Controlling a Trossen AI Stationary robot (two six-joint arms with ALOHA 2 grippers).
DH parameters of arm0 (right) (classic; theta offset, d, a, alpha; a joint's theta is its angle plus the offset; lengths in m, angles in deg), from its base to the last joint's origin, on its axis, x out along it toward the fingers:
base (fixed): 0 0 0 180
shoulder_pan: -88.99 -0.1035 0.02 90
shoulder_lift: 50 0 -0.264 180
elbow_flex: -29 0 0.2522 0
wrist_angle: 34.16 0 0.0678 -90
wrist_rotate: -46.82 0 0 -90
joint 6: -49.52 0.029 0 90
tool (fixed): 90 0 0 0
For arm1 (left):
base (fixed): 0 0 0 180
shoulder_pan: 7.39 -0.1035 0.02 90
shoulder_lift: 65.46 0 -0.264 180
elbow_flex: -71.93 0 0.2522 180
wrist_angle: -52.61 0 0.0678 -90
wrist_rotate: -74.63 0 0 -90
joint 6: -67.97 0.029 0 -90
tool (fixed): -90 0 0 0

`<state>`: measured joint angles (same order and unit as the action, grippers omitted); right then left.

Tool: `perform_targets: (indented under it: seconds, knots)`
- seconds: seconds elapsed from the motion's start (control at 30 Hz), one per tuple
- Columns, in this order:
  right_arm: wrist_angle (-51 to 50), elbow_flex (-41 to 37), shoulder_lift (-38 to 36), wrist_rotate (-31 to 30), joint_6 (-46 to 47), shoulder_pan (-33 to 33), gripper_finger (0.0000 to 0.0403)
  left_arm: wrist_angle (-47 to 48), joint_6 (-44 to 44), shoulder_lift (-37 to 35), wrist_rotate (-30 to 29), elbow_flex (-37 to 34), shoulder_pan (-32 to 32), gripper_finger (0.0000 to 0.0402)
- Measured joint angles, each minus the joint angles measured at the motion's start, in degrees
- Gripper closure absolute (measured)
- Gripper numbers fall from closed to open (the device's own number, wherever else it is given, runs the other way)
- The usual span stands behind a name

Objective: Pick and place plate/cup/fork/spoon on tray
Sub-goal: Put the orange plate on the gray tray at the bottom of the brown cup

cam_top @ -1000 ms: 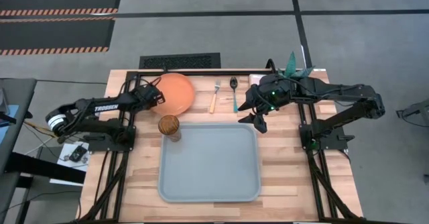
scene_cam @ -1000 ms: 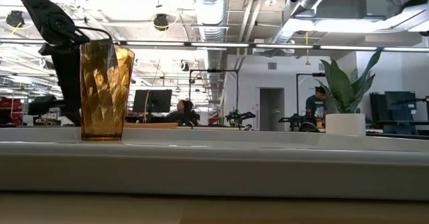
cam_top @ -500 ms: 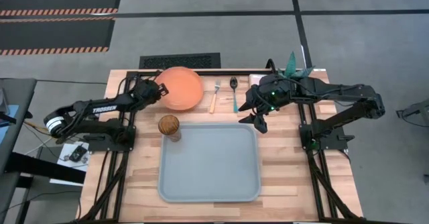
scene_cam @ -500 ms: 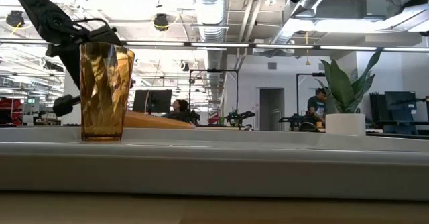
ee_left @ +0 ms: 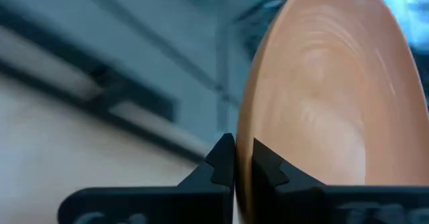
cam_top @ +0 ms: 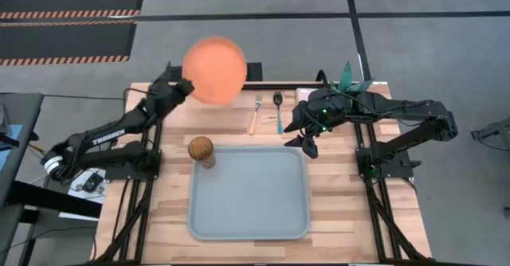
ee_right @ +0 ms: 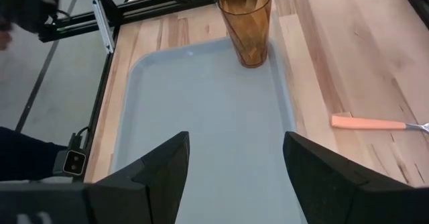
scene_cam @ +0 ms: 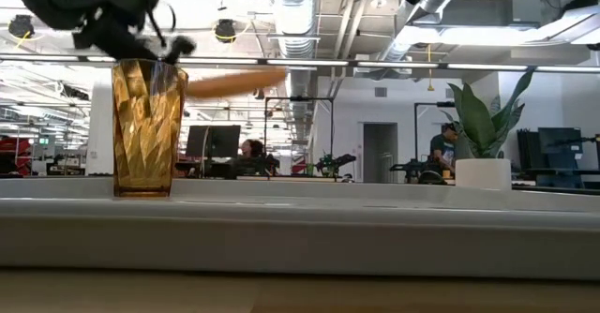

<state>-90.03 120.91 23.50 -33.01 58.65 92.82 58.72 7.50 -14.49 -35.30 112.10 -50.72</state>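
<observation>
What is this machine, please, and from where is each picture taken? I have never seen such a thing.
It is a robot with two dark arms at a wooden table. One picture looks down from above, one looks level across the table, and two come from cameras on the wrists. The left gripper is shut on the orange plate and holds it in the air. The right gripper, open, waits near the tray. The amber cup stands at the tray's corner. The fork and the spoon lie on the table behind the tray.
</observation>
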Motion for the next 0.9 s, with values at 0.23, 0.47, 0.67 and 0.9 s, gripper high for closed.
perform_targets:
  seconds: [0.23, 0.47, 0.67, 0.9]
  knots:
    - [0.0, 0.0, 0.0, 0.0, -0.1, 0.0, 0.0138, 6.5, 9.7, -6.5, 10.2, 11.5, 2.1, 0.0401]
    - [0.0, 0.0, 0.0, 0.0, -0.1, 0.0, 0.0138, 32.3, 16.0, -8.6, 10.9, 26.2, 12.8, 0.0401]
    - [0.0, 0.0, 0.0, 0.0, -0.1, 0.0, 0.0138, 38.6, 7.1, -8.7, 9.9, 29.8, 29.3, 0.0401]
    - [-1.0, 0.0, 0.0, 0.0, 0.0, 0.0, 0.0138, 48.7, -8.7, -8.6, -0.4, 29.8, 50.8, 0.0401]
